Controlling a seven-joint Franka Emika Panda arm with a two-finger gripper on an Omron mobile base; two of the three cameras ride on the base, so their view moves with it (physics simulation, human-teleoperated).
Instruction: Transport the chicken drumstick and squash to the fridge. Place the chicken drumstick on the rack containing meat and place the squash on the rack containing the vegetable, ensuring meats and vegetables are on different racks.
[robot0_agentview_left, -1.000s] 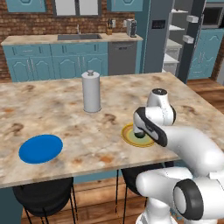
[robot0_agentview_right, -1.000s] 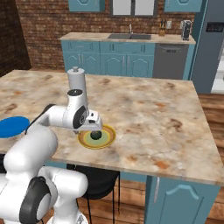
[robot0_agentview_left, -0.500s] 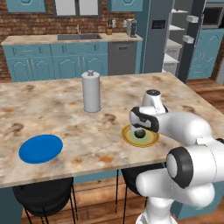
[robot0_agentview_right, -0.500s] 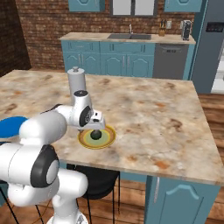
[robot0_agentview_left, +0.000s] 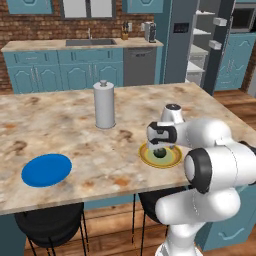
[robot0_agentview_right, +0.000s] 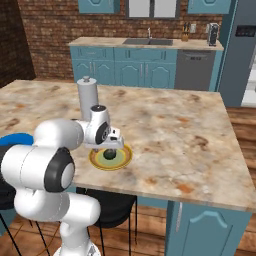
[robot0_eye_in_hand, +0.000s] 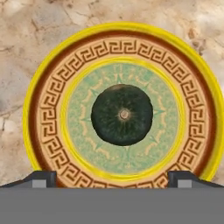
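Looking straight down, I saw the squash (robot0_eye_in_hand: 122, 114) centred on the yellow-rimmed plate (robot0_eye_in_hand: 48, 109) on the surface (robot0_agentview_left: 60, 135), stem up, no long axis; tool (robot0_eye_in_hand: 112, 177) spread above.

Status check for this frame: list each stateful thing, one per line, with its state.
gripper: open, poised above the squash, holding nothing
squash: on the plate's centre, ungrasped
plate: flat on the island counter
fridge: door open, shelves showing
canister: upright, lid on
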